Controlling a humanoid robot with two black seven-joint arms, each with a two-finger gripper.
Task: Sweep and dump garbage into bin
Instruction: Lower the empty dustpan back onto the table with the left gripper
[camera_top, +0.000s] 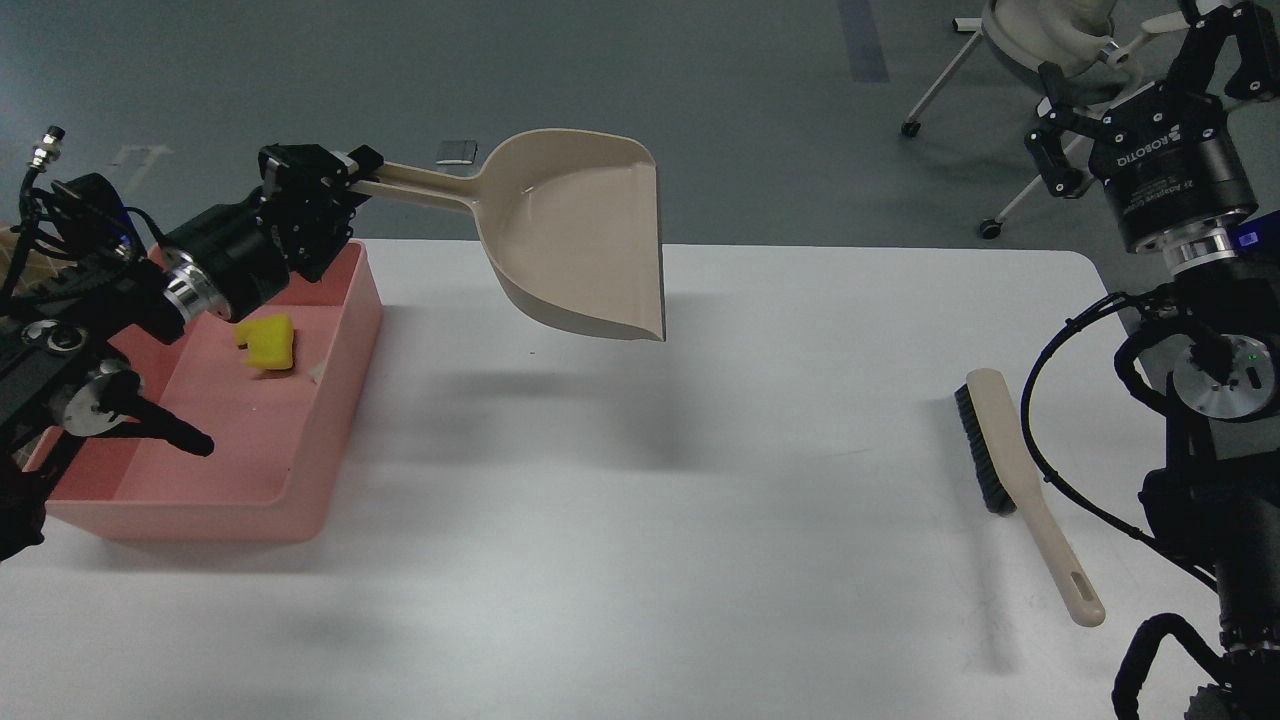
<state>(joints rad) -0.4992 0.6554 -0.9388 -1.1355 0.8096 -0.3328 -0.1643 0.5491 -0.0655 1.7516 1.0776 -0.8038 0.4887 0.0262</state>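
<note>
one yellow scrap (266, 344) in bin (300, 470) — left gripper (335, 185) pinching dustpan (580, 235), right gripper (1205, 30) spread.

A white table (640, 480) with a rounded far corner carries two things directly. A pink bin (300, 440) sits at its edge just below the left gripper (345, 175). A beige brush (1030, 500) with black bristles lies flat well below the raised right gripper (1140, 110).
</note>
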